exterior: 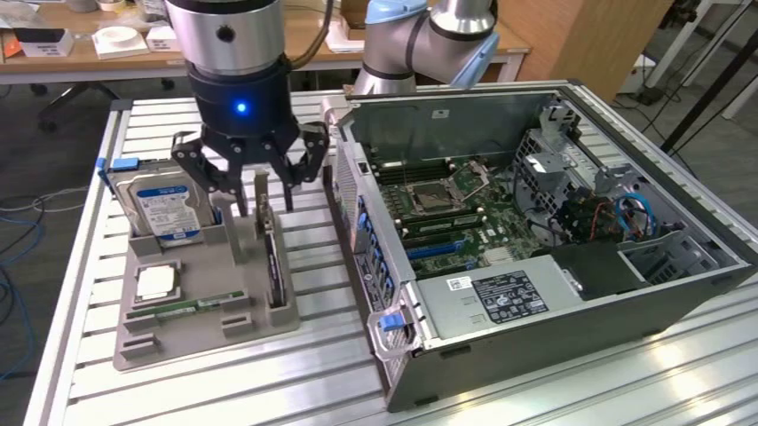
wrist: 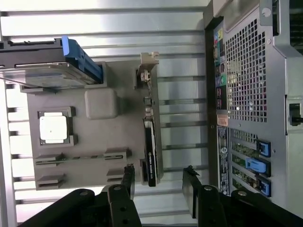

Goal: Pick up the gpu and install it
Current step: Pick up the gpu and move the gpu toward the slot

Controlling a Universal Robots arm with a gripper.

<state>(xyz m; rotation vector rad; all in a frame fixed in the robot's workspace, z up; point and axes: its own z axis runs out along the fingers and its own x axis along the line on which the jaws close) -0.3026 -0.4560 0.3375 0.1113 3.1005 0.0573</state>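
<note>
My claw (exterior: 258, 197) hangs open wide above the gray holder (exterior: 190, 342) and grips nothing. From the wrist, my two dark fingers (wrist: 129, 182) stand apart, and the end of the upright graphics card shows in the gap between them, below my fingers.

The graphics card (exterior: 273, 266) is in the holder, standing on edge in the slot along the side nearest the computer case (exterior: 663, 302). In the wrist view the card (wrist: 150, 142) shows its black cooler along one stretch and its silver bracket at the end toward the hard drive (wrist: 42, 71). I am not touching it.

The hard drive (exterior: 166, 204) stands upright at the holder's far end. A square chip (exterior: 156, 282) and a thin memory stick (exterior: 190, 308) lie in their own pockets. The case lies open on the slatted table (exterior: 296, 373), on the exterior view's right, with its board (exterior: 445, 204) exposed.
</note>
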